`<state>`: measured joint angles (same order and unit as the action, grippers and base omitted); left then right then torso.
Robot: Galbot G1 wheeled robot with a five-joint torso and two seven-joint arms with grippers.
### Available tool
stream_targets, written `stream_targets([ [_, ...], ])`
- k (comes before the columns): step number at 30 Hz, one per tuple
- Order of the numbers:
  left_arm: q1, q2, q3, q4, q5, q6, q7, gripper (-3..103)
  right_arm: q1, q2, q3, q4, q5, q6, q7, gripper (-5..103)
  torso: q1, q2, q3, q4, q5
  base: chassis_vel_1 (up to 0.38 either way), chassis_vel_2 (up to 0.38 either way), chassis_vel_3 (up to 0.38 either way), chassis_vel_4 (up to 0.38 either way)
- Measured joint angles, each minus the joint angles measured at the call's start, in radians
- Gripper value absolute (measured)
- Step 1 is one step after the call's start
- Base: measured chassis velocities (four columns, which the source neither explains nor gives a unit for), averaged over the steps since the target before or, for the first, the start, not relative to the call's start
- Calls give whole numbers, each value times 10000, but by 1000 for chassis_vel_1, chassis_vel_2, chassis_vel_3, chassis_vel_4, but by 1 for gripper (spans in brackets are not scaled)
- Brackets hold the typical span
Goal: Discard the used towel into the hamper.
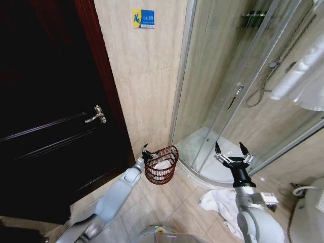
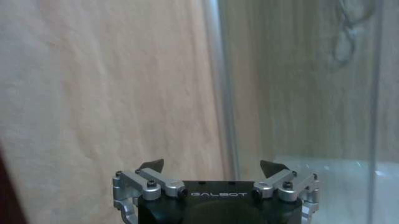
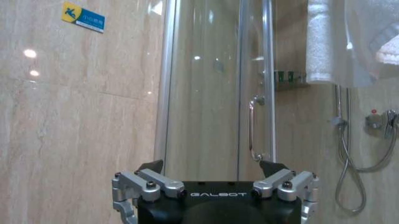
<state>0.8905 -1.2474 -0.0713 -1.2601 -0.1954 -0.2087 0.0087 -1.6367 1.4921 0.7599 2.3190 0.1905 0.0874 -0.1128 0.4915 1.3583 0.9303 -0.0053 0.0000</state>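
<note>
Head view: the left gripper (image 1: 147,153) — fingers spread, holding nothing — sits beside the hamper (image 1: 162,165). The right gripper (image 1: 232,150) gapes empty above a white towel (image 1: 217,201) on the floor.

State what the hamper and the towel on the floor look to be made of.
Hamper: thin dark red-brown bars with open gaps, probably coated wire or plastic; which one is unclear. Towel: soft white cloth, likely terry, lying crumpled in folds on the tiles.

Beige tiled walls (image 1: 147,76) and floor (image 1: 167,202). Dark wooden door (image 1: 45,111) with metal handle (image 1: 96,115) at left. Curved glass shower enclosure (image 1: 228,76) at right; blue sign (image 1: 143,18) on the wall.
</note>
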Motion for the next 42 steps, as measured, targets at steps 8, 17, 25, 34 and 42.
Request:
stream_targets([
  [8, 898, 154, -1034, -1290, -294, 48, 4, 100, -54, -15, 35, -57, 20, 16, 0, 100, 0, 0, 0, 0, 0, 0, 0, 0, 0],
  [17, 1963, 465, -2324, -3184, -1395, 469, 13, 100, -39, 21, -12, -74, 32, 48, -31, 100, 0, 0, 0, 1, 0, 0, 0, 0, 0],
  [25, 2726, 904, -3161, -4841, -2645, 1073, -345, 100, 1, -89, 74, -54, 181, -3, -32, 100, 1, -1, 0, 0, -1, 0, 0, 0, 0],
  [34, 3710, 1210, -4065, -6685, -3055, 1787, -827, 100, 80, -130, 81, -86, 340, -97, -180, 100, 1, -2, 0, 1, -1, 0, 0, 0, 0],
  [42, 4659, 388, -5677, -8003, -1762, 2818, -784, 100, 99, -44, 171, -168, 404, -184, -465, 100, 1, -1, 0, 2, 0, 0, 0, 0, 0],
])
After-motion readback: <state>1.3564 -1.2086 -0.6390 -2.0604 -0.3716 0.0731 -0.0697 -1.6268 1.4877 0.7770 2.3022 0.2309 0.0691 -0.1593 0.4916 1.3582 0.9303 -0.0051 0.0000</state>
